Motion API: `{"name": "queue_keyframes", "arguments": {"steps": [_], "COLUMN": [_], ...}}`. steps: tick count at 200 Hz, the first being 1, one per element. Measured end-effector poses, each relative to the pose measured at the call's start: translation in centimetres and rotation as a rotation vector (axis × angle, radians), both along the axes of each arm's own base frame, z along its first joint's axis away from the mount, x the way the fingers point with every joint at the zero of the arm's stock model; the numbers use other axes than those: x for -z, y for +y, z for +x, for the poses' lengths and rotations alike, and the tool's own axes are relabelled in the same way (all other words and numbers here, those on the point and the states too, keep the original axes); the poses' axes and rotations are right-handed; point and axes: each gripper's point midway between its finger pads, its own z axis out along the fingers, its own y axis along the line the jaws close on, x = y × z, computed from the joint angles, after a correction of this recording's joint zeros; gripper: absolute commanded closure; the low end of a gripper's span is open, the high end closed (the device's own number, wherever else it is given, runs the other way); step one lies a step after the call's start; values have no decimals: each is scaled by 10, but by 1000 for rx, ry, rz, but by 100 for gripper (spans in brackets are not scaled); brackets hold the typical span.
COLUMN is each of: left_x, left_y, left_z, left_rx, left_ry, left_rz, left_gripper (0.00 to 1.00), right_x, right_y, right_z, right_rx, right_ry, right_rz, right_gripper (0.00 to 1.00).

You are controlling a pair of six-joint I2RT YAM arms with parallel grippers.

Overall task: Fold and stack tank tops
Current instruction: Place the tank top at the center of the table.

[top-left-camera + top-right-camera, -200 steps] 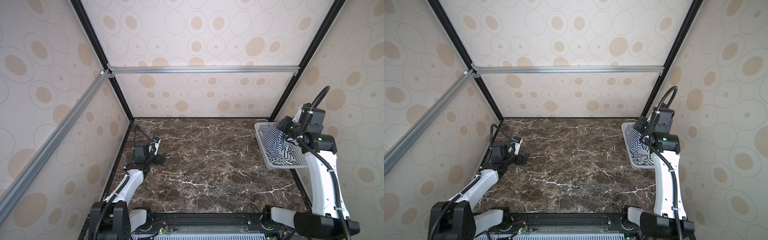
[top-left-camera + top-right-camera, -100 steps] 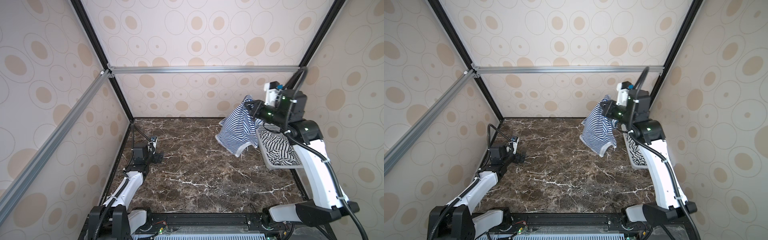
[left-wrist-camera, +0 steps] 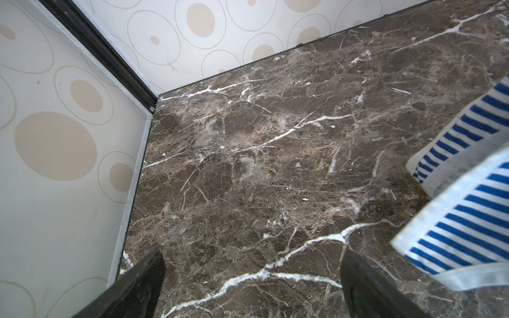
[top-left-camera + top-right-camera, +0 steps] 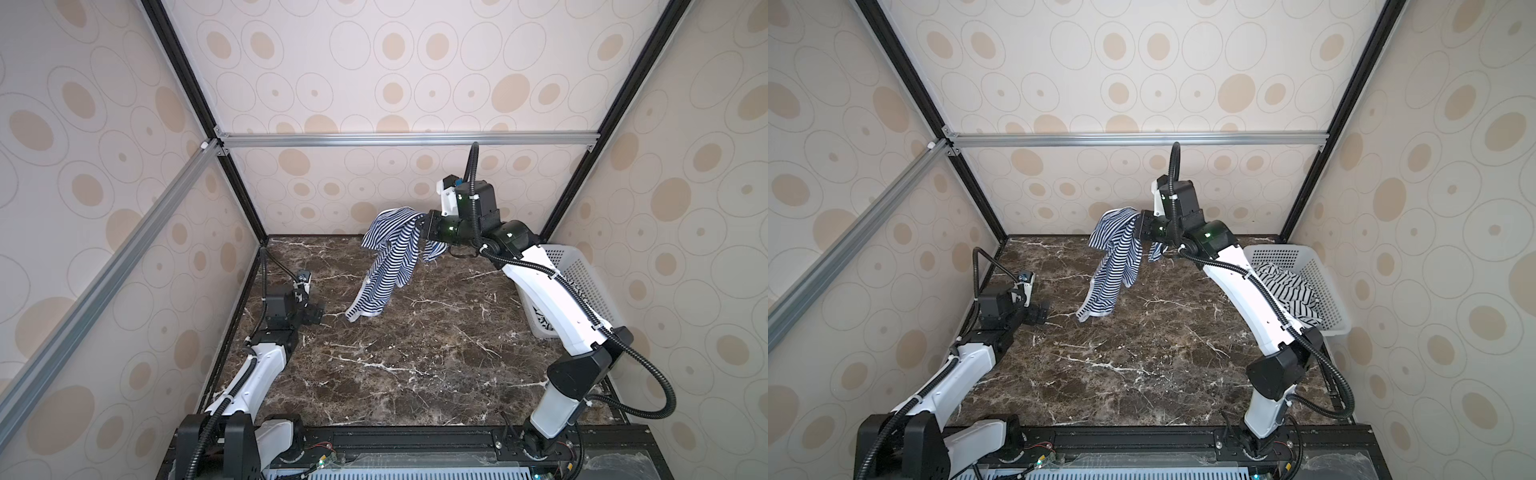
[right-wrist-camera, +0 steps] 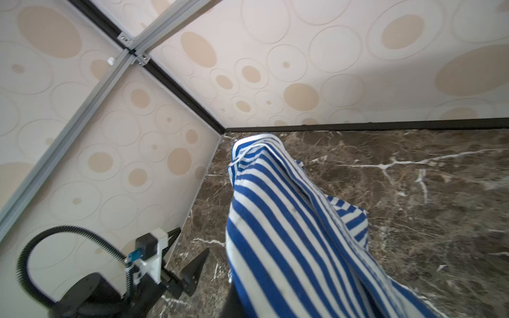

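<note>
Two tank tops in play, neither folded yet. R gripper (image 4: 424,227) was clamped shut on a bunched edge of the navy-striped top (image 4: 390,266), holding it in the air well clear of the basket (image 4: 1327,286), on the side toward the L arm. Cloth hung in a twisted strip. Whether the lower hem touched the marble table (image 4: 415,365), couldn't tell. Black-striped top (image 4: 1287,291) lay crumpled inside the basket, partly hidden behind the R arm. L gripper (image 3: 252,264) sat far across the table from the basket, jaws wide apart, nothing in them, low over the marble.

Step, as I read it: bringing top no. 1 to the open table for spreading. Task barely begun, no folds, no stack. Next move prob. calls for lowering the cloth onto the table midway btw basket & L gripper, then L taking a 2nd corner or strap so both arms can pull it flat. A one-point grip leaves it twisted, so a plain drop would likely land it bunched.

Writing/brands: none readable. No logo, tag or label text seen on tops, basket or arms.
</note>
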Motion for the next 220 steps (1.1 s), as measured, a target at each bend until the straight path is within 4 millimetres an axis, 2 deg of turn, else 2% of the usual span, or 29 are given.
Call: {"name": "queue_keyframes", "arguments": {"steps": [18, 35, 67, 86, 100, 123, 144, 157, 175, 188, 206, 220], "left_x": [0, 2, 10, 13, 14, 13, 13, 12, 9, 7, 4, 3], "left_y": [-3, -7, -15, -19, -20, -21, -20, -18, -14, -11, -8, -6], "left_z": [0, 1, 5, 7, 8, 8, 9, 9, 11, 13, 15, 16], "left_rx": [15, 37, 75, 93, 100, 103, 99, 89, 71, 53, 33, 24], "left_ry": [1, 6, 37, 53, 59, 58, 57, 53, 40, 29, 13, 7], "left_rz": [-9, -22, -46, -58, -63, -63, -58, -52, -42, -38, -35, -32], "left_gripper": [1, 1, 1, 1, 1, 1, 1, 1, 1, 1, 1, 1], "right_x": [16, 47, 108, 129, 130, 123, 105, 91, 70, 61, 60, 68], "right_y": [-19, -33, -41, -40, -32, -2, 33, 55, 81, 91, 90, 77], "right_z": [8, 10, -1, -11, -17, -35, -51, -53, -44, -32, -16, -7], "right_rx": [65, 101, 96, 73, 39, -71, -188, -247, -294, -286, -218, -133], "right_ry": [28, 90, 221, 278, 289, 296, 283, 265, 228, 205, 199, 215], "right_rz": [-48, -106, -199, -220, -212, -167, -93, -39, 42, 83, 96, 67], "right_gripper": [100, 100, 100, 100, 100, 100, 100, 100, 100, 100, 100, 100]}}
